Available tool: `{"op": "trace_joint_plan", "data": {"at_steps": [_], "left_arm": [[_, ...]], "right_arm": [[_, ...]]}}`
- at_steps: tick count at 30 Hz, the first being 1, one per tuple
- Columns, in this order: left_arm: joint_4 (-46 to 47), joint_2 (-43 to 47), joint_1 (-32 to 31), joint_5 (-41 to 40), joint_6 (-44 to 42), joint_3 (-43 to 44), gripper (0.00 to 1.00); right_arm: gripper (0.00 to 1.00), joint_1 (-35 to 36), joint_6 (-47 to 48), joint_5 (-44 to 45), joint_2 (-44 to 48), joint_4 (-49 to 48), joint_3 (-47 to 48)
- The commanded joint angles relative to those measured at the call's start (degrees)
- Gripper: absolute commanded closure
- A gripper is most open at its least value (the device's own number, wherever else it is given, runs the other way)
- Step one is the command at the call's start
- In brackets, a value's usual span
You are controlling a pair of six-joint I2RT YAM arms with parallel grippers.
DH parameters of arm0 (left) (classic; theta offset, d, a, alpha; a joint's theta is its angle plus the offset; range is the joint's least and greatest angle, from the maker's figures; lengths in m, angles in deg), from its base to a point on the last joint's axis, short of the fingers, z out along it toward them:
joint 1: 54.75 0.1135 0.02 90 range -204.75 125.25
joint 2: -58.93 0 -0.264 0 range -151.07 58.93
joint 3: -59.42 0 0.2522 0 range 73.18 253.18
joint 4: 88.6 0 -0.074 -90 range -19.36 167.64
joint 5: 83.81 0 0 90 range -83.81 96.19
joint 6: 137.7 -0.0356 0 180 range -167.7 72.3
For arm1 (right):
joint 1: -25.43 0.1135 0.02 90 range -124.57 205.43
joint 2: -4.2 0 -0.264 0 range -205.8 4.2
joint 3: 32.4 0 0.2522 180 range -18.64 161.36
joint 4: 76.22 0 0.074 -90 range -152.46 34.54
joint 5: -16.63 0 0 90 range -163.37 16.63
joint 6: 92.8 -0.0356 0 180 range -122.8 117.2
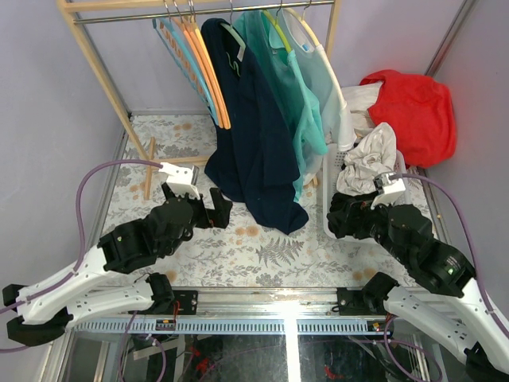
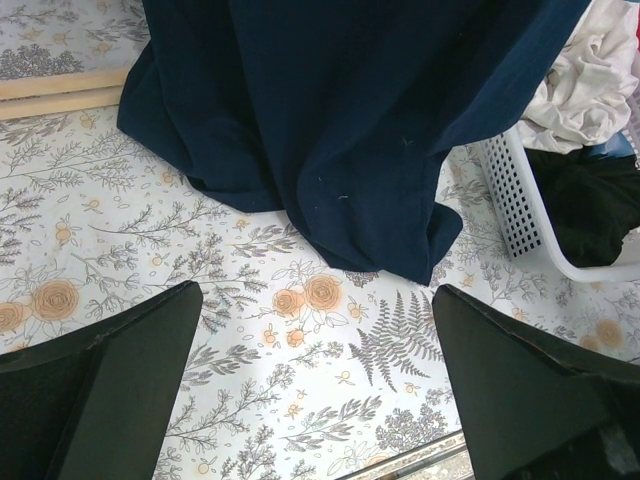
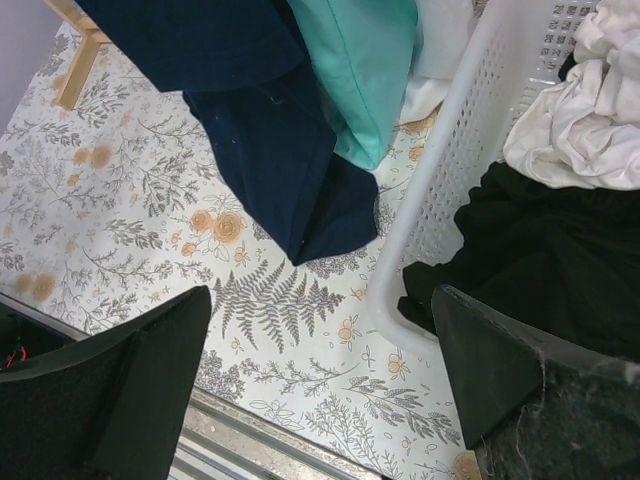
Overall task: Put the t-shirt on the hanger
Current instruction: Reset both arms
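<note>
Over the table, top cam: navy t-shirt hangs on the mint-green hanger from the wooden rack, its hem touching the floral cloth. Left gripper & right gripper hover well above the table on either side, jaws wide apart, holding nothing.

Left wrist cam: the hem lies pooled on the cloth beyond the spread fingers.

Right wrist cam: the hem tip rests near a teal shirt & a white laundry basket.

T-shirt left of basket
</note>
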Motion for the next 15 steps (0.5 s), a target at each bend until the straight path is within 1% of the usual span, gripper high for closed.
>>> {"op": "trace_joint_plan", "data": {"at_steps": [1, 8, 10, 15], "left_arm": [[4.9, 0.1, 0.3, -2.3, -0.9, -0.8, 0.0], [5.3, -1.5, 0.3, -2.8, -2.5, -0.1, 0.0], [4.9, -1.5, 0.4, -3.2, -2.9, 0.5, 0.0], [3.9, 2.7, 0.3, -2.6, -3.0, -0.8, 0.0]], "right_arm": [[0.01, -0.2, -1.0, 3.7, -0.8, -3.3, 1.3], [0.01, -0.2, -0.7, 4.4, 0.4, -4.6, 0.6], [0.01, -0.2, -0.3, 5.2, 0.2, -3.7, 1.7], [0.01, -0.2, -0.2, 6.2, -1.4, 0.6, 3.2]]}}
